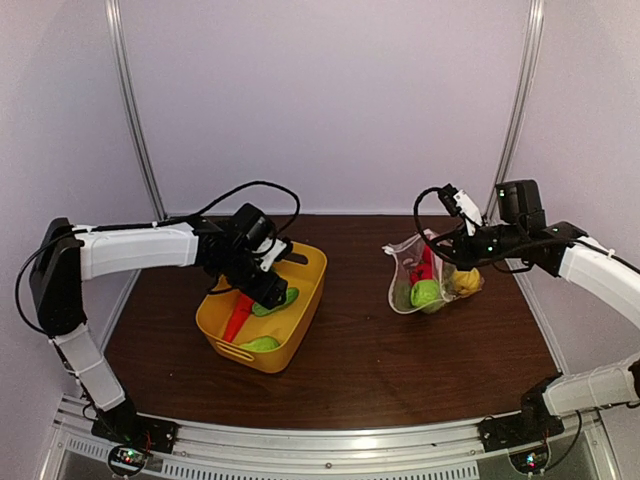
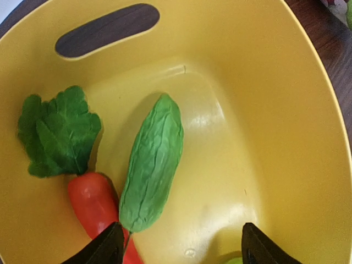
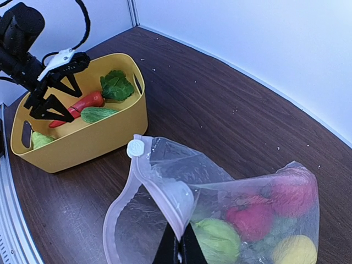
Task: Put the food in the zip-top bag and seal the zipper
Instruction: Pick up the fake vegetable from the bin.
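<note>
My left claw hangs released over the cucumber (carrot just beside): I might pinch both. My right claw grips the bag.

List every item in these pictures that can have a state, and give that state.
zip-top bag, mouth open, partly filled, held by the right end effector
zipper, unsealed
right end effector, shut on the bag's rim
left end effector, open, empty, over the yellow tub
yellow tub, upright, holding carrot and cucumber
carrot, lying in the tub
cucumber, lying beside the carrot
</note>
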You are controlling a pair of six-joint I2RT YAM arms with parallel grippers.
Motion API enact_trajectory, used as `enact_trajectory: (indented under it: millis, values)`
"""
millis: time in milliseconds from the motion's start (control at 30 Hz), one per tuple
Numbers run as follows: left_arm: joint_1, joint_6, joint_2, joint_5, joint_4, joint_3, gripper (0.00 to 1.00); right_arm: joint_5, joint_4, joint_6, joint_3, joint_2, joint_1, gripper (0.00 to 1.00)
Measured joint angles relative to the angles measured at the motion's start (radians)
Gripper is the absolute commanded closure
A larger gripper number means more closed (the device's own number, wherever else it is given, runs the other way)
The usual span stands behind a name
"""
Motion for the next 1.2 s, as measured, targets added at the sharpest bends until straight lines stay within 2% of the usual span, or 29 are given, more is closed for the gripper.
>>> enact_trajectory:
  millis: [200, 333, 500, 600, 933, 1100, 1200]
  values:
    - [0.027, 0.146, 0.148, 0.036, -0.004, 0.136, 0.36, -0.009, 0.001, 0.0, -0.02, -0.026, -0.005, 1.0]
    - [0.047, 0.233, 0.224, 0.065, -0.007, 0.21, 0.37, -0.011, 0.002, 0.0, -0.02, -0.03, -0.008, 1.0]
    - [0.072, 0.306, 0.302, 0.079, -0.019, 0.25, 0.43, -0.014, 0.002, 0.0, -0.021, -0.03, -0.01, 1.0]
    - [0.084, 0.324, 0.329, 0.088, -0.034, 0.257, 0.47, -0.016, 0.003, 0.0, -0.026, -0.032, -0.011, 1.0]
    - [0.093, 0.344, 0.36, 0.107, -0.061, 0.269, 0.75, -0.026, 0.008, 0.0, -0.032, -0.036, -0.016, 1.0]
    - [0.092, 0.319, 0.345, 0.114, -0.114, 0.279, 0.78, -0.026, 0.008, 0.0, -0.032, -0.036, -0.017, 1.0]
    - [0.092, 0.286, 0.281, 0.113, -0.144, 0.279, 0.78, -0.026, 0.008, 0.0, -0.032, -0.036, -0.021, 1.0]
